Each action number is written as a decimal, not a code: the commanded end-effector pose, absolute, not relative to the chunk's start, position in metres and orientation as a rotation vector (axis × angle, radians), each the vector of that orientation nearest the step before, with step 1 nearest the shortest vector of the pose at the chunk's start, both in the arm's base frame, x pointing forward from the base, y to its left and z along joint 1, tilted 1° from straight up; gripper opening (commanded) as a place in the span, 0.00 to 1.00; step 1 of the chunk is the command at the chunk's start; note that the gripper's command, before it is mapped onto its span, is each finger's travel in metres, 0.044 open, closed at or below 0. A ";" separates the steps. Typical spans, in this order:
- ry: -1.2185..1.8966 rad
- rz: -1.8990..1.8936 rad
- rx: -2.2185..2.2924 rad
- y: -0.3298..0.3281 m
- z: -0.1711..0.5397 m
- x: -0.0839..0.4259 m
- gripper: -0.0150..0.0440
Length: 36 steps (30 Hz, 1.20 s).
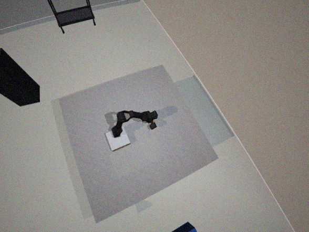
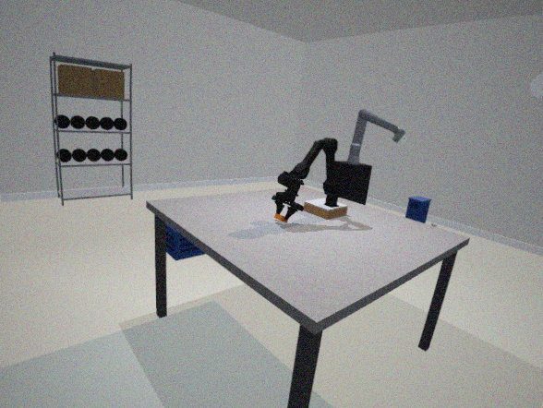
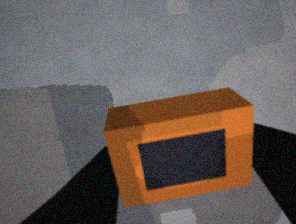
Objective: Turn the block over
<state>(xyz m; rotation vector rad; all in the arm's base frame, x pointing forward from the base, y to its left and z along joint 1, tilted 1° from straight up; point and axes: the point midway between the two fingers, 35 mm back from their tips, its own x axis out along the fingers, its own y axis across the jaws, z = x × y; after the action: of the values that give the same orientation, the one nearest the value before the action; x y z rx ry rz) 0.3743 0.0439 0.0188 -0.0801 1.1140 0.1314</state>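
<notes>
Top view: the arm (image 1: 134, 114) (image 2: 315, 152) reaches out from a white-topped plinth (image 1: 119, 143) (image 2: 326, 210) over the bench (image 1: 157, 168) (image 2: 323, 263), its far end bent down.
Tool: the fingers are closed on the block, one at each end of it (the black shapes at both sides of the wrist view); the tool (image 1: 153, 122) (image 2: 281, 217) (image 3: 177, 142) points downward.
Block: orange (image 1: 153, 121) (image 2: 280, 217) (image 3: 239, 150), between the fingertips, above the bench or near its top; whether its underside touches, I cannot tell.
Marked side: a dark rectangle (image 3: 184, 160) framed in orange, turned toward the wrist camera (so not face down).
Block's tilt: slightly slanted in the wrist view, with a narrow orange side showing above the marked one.
Plinth: wooden-sided, on the bench, well apart from the block, carrying the arm's foot.
Shadows: the arm's dark shapes fall across the bench, near the plinth and beyond the tool.
Shelf: a tall metal rack (image 2: 131, 134) by the wall, with brown boxes (image 2: 90, 81) on an upper level and two rows of round black things (image 2: 92, 123) below.
Behind the bench: a black panel (image 2: 353, 182), a grey jointed arm (image 2: 358, 131) rising above it, and a blue bin (image 2: 417, 209) on the floor (off to one side).
</notes>
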 end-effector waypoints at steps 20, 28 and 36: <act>0.851 0.141 -0.060 0.044 0.012 0.375 0.25; 0.741 0.142 -0.051 0.045 -0.002 0.383 0.25; 0.632 0.143 -0.043 0.045 -0.011 0.385 0.25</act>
<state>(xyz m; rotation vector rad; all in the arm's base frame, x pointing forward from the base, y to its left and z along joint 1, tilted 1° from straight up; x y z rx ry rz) 0.3892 0.0456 0.0001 -0.0506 0.6521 0.1431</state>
